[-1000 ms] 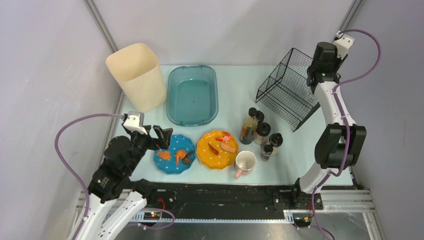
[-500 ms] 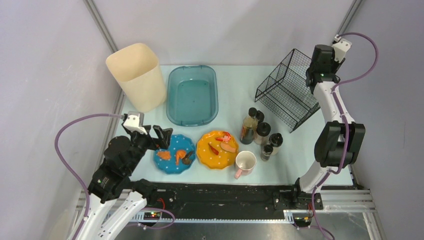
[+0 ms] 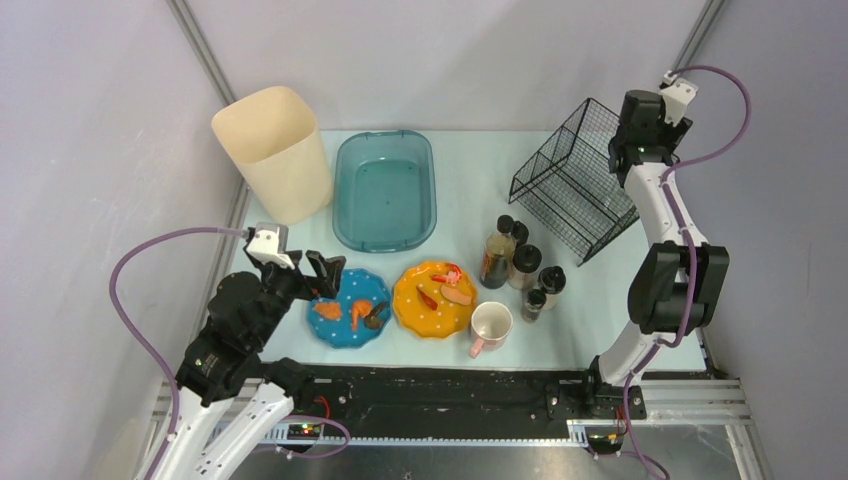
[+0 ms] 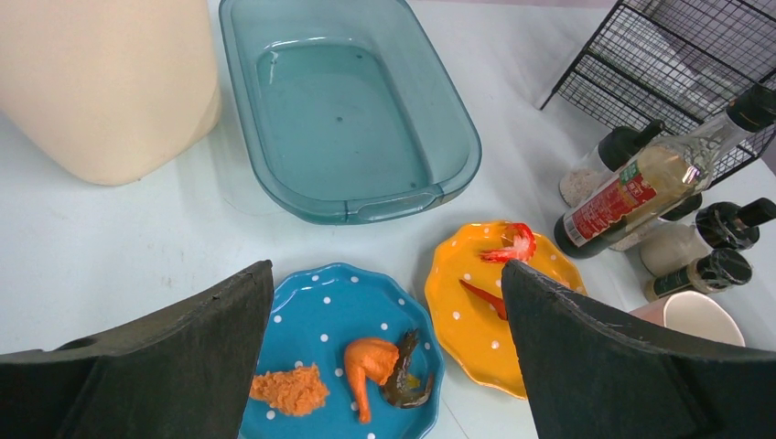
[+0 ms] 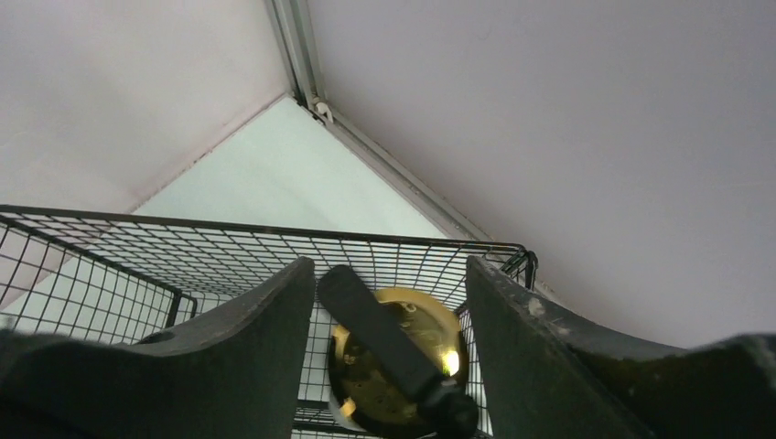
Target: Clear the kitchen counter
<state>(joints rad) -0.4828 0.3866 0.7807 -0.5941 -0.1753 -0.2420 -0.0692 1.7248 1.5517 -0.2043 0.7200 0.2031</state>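
The kitchen counter (image 3: 470,180) carries a blue plate (image 3: 350,308) and an orange plate (image 3: 435,298), both with food scraps, a pink mug (image 3: 491,325) and several bottles (image 3: 518,265). My left gripper (image 3: 325,275) hovers open over the blue plate (image 4: 339,357), with nothing between its fingers (image 4: 386,274). My right gripper (image 3: 640,150) is at the far right corner above the wire basket (image 3: 575,180). In the right wrist view its jaws (image 5: 389,265) stand open around a golden pan with a black handle (image 5: 366,389), which rests inside the basket (image 5: 183,256).
A teal basin (image 3: 385,190) and a cream bin (image 3: 272,150) stand at the back left. The orange plate (image 4: 476,302), the mug (image 4: 695,315) and a sauce bottle (image 4: 641,187) lie right of my left gripper. Walls close in beside the basket.
My right gripper has opened and let go of the black-handled pan in the basket, and its wrist has drifted slightly left. The left arm has not moved.
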